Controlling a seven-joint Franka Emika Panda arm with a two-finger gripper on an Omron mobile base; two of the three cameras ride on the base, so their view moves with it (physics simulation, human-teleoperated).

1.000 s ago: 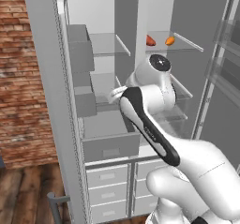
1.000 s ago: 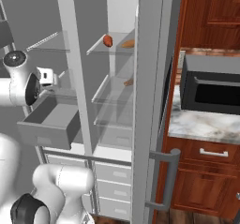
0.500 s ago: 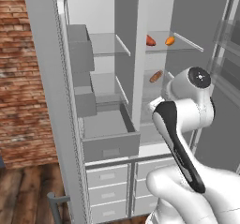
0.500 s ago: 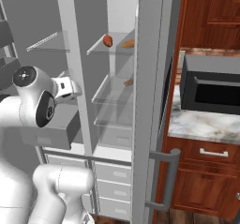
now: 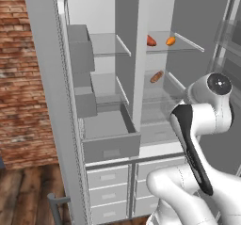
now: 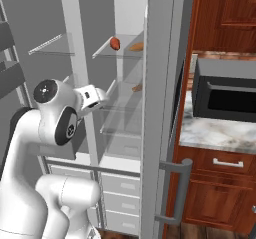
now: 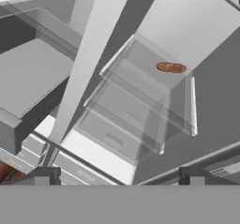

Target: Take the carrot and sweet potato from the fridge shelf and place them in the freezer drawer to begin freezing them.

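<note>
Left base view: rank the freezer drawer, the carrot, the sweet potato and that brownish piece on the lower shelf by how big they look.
1. freezer drawer, by far the largest.
2. brownish piece, longer than the other two foods.
3. sweet potato and carrot: too alike to rank.

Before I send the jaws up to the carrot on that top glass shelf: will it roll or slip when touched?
Probably yes. The carrot looks small, tapered and rounded, lying loose on the smooth fridge shelf, so a nudge would likely swing it round or slide it. It seems stiff and light. The sweet potato lies close beside it and could get bumped.
</note>
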